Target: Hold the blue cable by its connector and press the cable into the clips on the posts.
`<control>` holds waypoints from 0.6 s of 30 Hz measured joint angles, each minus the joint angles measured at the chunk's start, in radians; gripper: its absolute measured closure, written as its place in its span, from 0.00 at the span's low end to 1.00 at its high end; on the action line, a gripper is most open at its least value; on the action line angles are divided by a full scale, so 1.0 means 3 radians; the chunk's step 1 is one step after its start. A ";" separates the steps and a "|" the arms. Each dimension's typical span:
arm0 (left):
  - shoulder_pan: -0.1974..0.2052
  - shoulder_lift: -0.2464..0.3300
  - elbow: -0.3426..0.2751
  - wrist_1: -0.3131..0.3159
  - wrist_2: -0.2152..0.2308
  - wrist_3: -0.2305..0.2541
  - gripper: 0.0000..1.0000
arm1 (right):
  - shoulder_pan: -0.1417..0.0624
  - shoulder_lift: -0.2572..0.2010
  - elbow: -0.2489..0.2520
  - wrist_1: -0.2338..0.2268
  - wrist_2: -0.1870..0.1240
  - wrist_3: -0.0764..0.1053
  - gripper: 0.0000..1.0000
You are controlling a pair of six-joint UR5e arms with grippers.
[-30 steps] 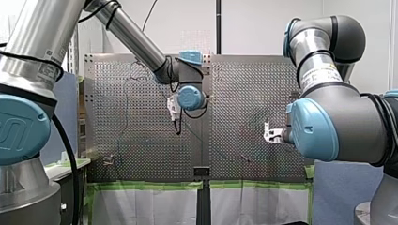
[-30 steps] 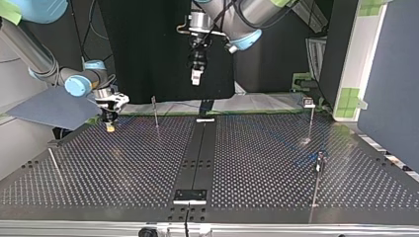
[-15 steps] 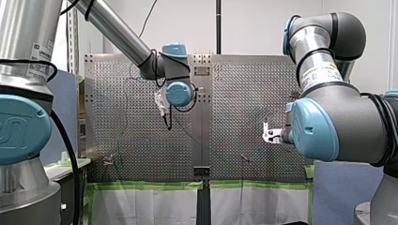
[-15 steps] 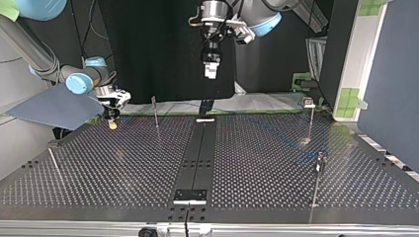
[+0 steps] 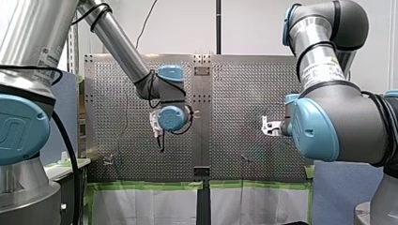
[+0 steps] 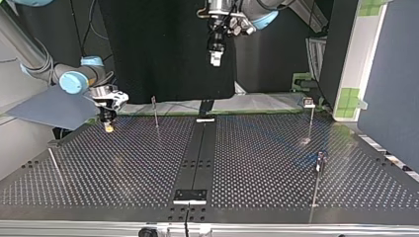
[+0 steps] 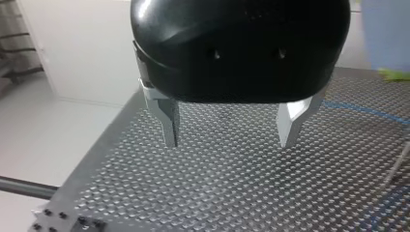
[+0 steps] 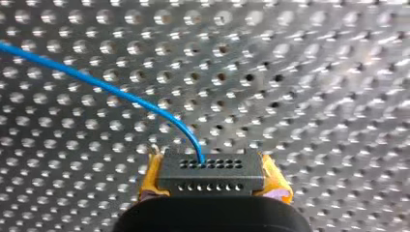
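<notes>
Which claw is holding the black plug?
My right claw, the yellow-padded one, grips the black connector with the blue cable; my left claw hangs open, empty.

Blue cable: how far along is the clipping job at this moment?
Done: my right claw is shut on the connector, yellow pads either side, with the blue cable running out of it. In hand: little else; my left claw hangs open and empty above the table. Left: all the pressing, it seems; in the top view I can make out no cable in any clip on the posts.
</notes>
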 joint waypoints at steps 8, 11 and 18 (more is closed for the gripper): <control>-0.0001 -0.0224 -0.0224 0.0224 -0.0001 -0.0009 0.00 | 0.0024 -0.0193 0.0013 0.0019 -0.0014 -0.0017 1.00; -0.0001 -0.0279 -0.0279 0.0279 -0.0002 -0.0016 0.00 | 0.0033 -0.0212 0.0014 0.0021 -0.0018 -0.0018 1.00; -0.0001 -0.0302 -0.0303 0.0302 -0.0003 -0.0020 0.00 | 0.0037 -0.0219 0.0015 0.0021 -0.0019 -0.0018 1.00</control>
